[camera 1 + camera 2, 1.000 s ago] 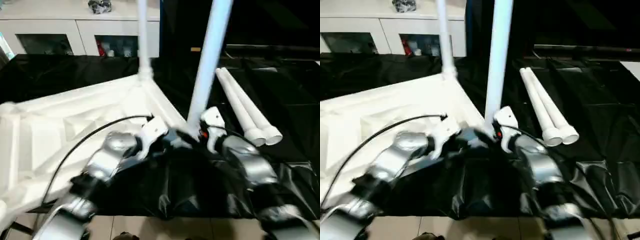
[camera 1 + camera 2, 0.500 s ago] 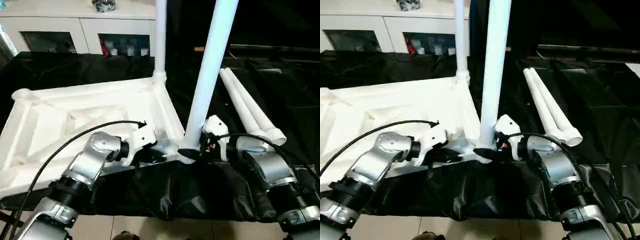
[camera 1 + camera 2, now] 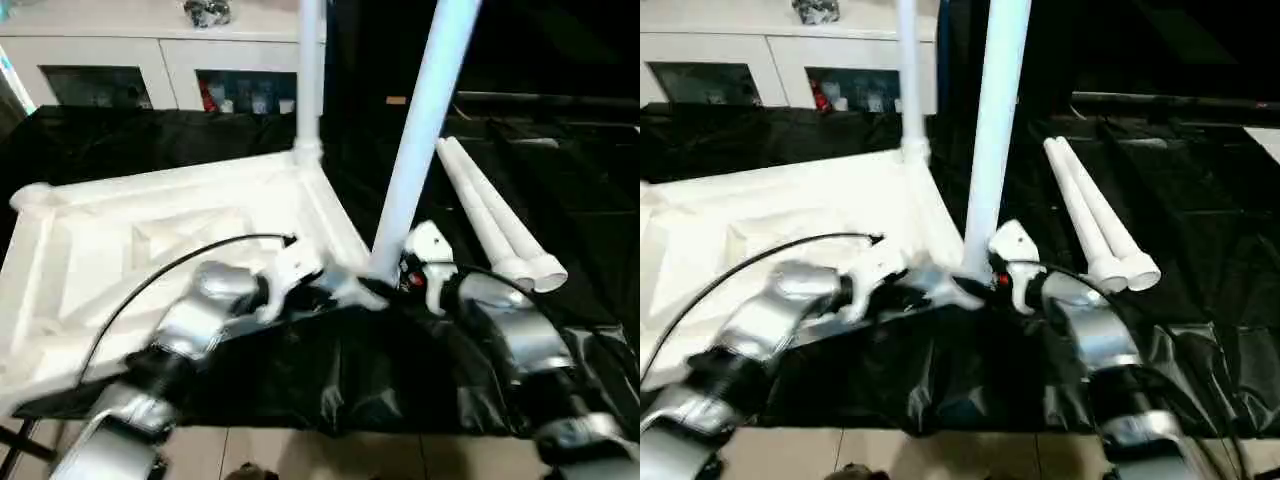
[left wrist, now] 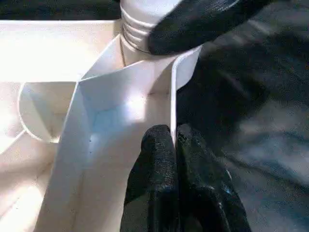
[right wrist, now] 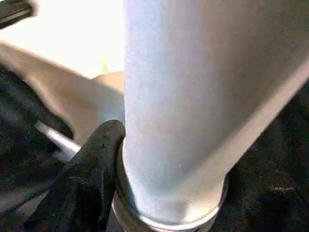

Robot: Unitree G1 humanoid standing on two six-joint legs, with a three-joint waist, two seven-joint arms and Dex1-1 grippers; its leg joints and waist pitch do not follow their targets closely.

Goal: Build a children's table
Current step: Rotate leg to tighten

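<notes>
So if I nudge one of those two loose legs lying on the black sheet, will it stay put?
Probably not: the two loose legs are smooth round tubes, so one would likely roll. Being wider at one end, it may curve rather than run straight. The wrinkled black sheet might slow it a little.

Bright overhead light blows out the white table top [image 3: 150,230] w/ glare, black cloth [image 3: 400,370] around it shows shiny highlights but stays dim, silver forearms nr the bottom smear w/ motion blur, and the wrist close-up of the leg [image 5: 193,106] is soft, out of focus.
</notes>
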